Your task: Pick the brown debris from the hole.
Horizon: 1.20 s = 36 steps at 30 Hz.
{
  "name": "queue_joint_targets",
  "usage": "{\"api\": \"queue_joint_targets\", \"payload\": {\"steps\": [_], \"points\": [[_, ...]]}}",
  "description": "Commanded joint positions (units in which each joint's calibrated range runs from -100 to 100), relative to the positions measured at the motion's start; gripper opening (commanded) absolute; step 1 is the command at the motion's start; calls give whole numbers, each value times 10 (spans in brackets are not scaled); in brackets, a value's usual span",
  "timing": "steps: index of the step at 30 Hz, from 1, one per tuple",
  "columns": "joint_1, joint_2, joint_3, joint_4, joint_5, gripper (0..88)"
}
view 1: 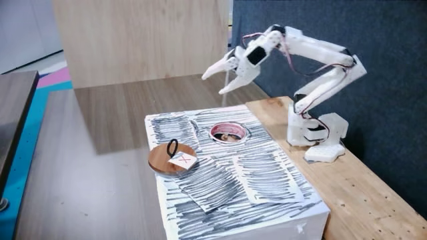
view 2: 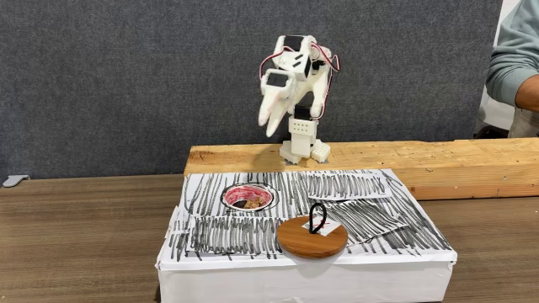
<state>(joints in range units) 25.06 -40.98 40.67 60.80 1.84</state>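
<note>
The hole (view 1: 229, 124) (view 2: 249, 188), round with a pinkish-red rim, is cut into the top of a white box covered in black-scribbled paper (view 1: 267, 180) (view 2: 379, 206). A small tan-brown lump, the brown debris (view 1: 229, 137) (view 2: 250, 202), lies inside it. My gripper (view 1: 215, 83) (view 2: 271, 128) hangs in the air above and behind the box, well clear of the hole. Its fingers are spread and hold nothing.
A round wooden disc (view 1: 167, 162) (view 2: 312, 239) with a black ring and a white tag lies on the box near its front edge. The arm's base stands on a wooden plank (view 1: 360, 173) (view 2: 421, 160). A person's sleeve (view 2: 514, 50) shows at the top right of a fixed view.
</note>
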Motion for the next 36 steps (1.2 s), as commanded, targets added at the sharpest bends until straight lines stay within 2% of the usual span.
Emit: {"api": "queue_joint_targets", "payload": {"steps": [1,8,12,22,31,36], "points": [[17,45,-25,4,-7,239],[17,61,-18,86,-10,239],[17,63,-16,95,-6,239],[16,82,56,88,12,239],[21,175,55,83,11,239],[62,186,56,20,15,239]]}}
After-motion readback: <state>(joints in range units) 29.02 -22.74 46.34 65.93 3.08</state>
